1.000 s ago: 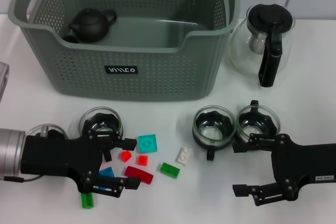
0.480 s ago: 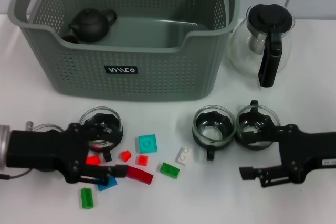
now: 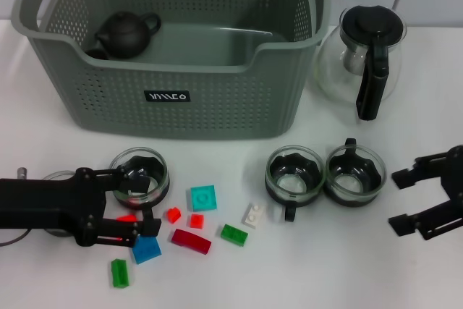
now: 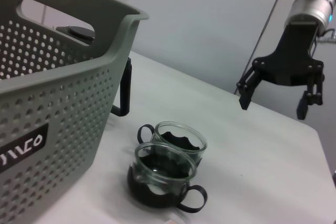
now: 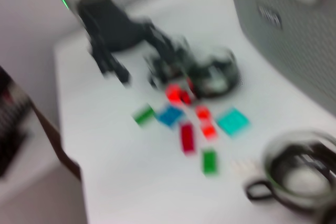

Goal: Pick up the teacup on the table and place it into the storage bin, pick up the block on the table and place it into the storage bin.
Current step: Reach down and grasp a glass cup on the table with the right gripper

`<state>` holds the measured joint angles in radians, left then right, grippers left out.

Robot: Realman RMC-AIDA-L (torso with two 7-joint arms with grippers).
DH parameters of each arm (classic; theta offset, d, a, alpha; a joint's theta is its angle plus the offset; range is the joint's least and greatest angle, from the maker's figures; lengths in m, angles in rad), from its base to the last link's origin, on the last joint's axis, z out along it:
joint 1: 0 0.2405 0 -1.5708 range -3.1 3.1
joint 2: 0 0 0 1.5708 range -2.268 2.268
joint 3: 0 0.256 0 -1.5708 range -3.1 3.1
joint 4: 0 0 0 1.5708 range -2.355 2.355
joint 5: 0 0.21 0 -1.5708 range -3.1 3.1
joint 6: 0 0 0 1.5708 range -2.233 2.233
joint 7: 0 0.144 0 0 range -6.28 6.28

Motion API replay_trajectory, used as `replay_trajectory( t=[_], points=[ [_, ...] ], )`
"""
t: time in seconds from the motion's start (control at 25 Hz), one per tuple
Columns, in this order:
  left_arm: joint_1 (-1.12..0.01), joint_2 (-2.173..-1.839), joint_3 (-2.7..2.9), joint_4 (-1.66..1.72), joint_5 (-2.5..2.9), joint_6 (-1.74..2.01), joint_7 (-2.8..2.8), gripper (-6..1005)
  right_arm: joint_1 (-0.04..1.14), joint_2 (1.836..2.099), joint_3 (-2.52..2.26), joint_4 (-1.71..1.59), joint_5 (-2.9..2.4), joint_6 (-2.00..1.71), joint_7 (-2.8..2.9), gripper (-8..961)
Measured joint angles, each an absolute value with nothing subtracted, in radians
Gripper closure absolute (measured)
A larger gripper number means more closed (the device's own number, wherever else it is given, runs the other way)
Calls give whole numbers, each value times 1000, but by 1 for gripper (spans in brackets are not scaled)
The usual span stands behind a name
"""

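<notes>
The grey storage bin stands at the back and holds a dark teapot. One glass teacup stands left of the blocks. Two more teacups stand side by side at the right; they also show in the left wrist view. Several small blocks lie between them, among them a teal block, a blue block and a red block. My left gripper is open and low beside the left teacup, with nothing between its fingers. My right gripper is open and empty, right of the two teacups.
A glass teapot with a black handle stands right of the bin. Another glass cup is partly hidden behind my left arm. A green block lies near the front edge. The right wrist view is blurred and shows the blocks and bin.
Both arms have drawn back outward: the left gripper to the left, the right gripper to the right edge. The blue and red blocks are now uncovered. Teacups have not moved.
</notes>
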<state>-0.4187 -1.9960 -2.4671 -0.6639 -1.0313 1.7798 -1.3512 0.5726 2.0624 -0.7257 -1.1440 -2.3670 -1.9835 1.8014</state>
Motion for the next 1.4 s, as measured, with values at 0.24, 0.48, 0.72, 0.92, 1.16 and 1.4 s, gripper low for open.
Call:
replay_trajectory(
  t=[0.24,0.48,0.72,0.92,1.16,1.4],
  points=[
    [-419,-1999,-2467,-660,-1031,1753,-1350,159,663,2051,-888,-1267,-2510,-1984,1906,60],
    [-425,-2007,-2468,-657,-1033,1730,-1348,159,778,2089,-973,-1259,-2665,-1958,1910,65],
    [-424,-2019,-2468,-655,-1035,1699,-1348,159,789,2100,-1145,-1234,-2690,-1862,1966,71],
    [-424,-2030,-2468,-655,-1034,1685,-1348,159,775,2102,-1242,-1205,-2684,-1766,2012,75],
    [-425,-2031,-2468,-653,-1034,1668,-1348,159,775,2103,-1331,-1129,-2684,-1671,2042,243],
    [-425,-2033,-2468,-653,-1034,1667,-1348,159,772,2105,-1389,-1103,-2684,-1588,2063,286]
  ],
)
